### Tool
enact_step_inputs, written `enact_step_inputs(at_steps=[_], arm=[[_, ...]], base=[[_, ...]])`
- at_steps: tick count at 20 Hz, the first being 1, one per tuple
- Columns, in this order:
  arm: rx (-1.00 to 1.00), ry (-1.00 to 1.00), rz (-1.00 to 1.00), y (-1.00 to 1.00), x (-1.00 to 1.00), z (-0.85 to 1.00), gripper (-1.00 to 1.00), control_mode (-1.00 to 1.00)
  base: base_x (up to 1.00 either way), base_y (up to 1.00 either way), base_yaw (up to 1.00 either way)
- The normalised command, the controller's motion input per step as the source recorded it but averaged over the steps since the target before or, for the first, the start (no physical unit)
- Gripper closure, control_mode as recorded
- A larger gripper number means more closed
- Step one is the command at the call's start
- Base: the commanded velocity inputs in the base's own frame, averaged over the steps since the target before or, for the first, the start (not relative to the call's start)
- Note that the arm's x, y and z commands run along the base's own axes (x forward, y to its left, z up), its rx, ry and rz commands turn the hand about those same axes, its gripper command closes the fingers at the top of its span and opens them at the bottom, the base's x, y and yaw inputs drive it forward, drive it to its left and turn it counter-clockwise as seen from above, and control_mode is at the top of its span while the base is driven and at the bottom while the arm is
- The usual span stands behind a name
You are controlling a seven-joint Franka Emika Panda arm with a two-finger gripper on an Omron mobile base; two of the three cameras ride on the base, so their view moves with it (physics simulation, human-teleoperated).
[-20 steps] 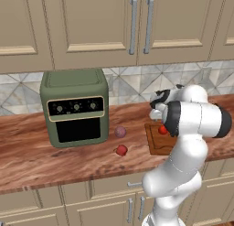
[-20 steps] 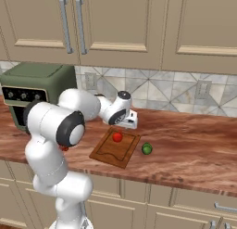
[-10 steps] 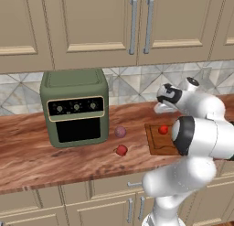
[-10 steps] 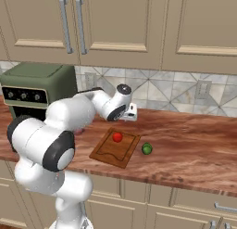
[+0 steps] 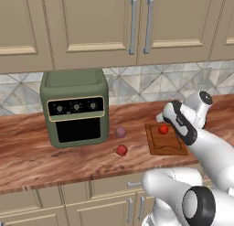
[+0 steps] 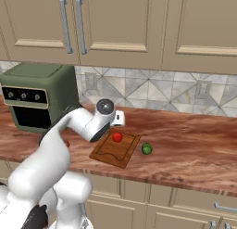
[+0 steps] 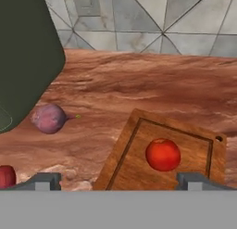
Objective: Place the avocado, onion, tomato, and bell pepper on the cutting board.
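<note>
Reddish wooden surface [image 5: 27, 165] carries the cutting board [image 7: 134, 170] with the tomato [image 7: 163, 154] on it; the end effector [image 7: 118, 181], open and empty, should next approach the onion [image 7: 48, 117] squarely from above.

Tomato [image 6: 117, 137] sits on the cutting board [image 6: 111, 152], toward its far end. Avocado [image 6: 146, 149] is on the desk [image 6: 194, 140] just right of the board, off it. Arm's wrist hangs over the board's left far corner; gripper is open and empty. Green oven [image 6: 34, 96] stands far left against the backsplash.
</note>
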Motion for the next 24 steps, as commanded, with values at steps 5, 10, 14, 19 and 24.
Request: enact_step_inputs(at_steps=[5,10,14,19,24], arm=[[0.00,-0.01,0.00,0.50,-0.54,0.46,-1.00,-1.00],[0.00,0.10,0.00,0.39,-0.34,0.10,-1.00,-1.00],[0.00,0.28,0.01,0.33,-0.09,0.00,-1.00,-1.00],[0.02,0.36,0.10,0.10,-0.10,0.00,-1.00,-1.00],[0.00,0.13,0.10,0.26,-0.07,0.00,-1.00,-1.00]], base=[[0.00,0.00,0.00],[0.00,0.00,0.00],[0.00,0.00,0.00],[0.00,0.00,0.00],[0.00,0.00,0.00]])
